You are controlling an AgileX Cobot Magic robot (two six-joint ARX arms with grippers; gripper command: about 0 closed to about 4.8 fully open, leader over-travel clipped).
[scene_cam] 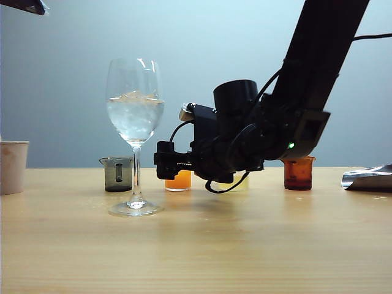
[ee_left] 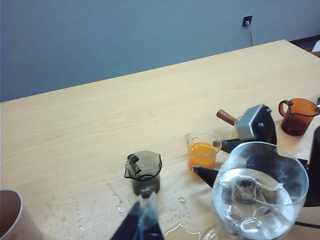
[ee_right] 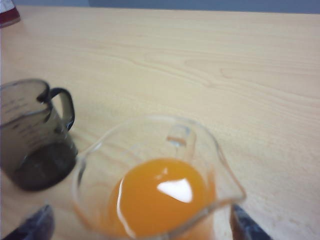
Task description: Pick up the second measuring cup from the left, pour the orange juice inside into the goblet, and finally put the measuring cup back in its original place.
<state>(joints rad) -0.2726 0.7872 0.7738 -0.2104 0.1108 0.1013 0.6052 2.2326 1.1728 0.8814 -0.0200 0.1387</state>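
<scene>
You have the right gripper [ee_right: 140,227] down at table level, its fingers [ee_right: 35,227] spread wide on either side of the clear measuring cup [ee_right: 160,170], with gaps showing, so nothing is pinched. The cup stands on the wooden table [scene_cam: 196,245], part full of orange juice [ee_left: 202,155].

The goblet [scene_cam: 135,131] stands in front and to the left, holding clear liquid and ice. A smoky grey cup [ee_left: 144,172] is just beyond it, near the juice cup. An amber cup [scene_cam: 299,173] stands well to the right, a paper cup [scene_cam: 12,166] at far left, and a metal scoop at far right.

Three small cups show plainly, one goblet. Spilled drops wet the table near the grey cup.

You can see only the tips of the left gripper [ee_left: 142,225]; it is shut.
</scene>
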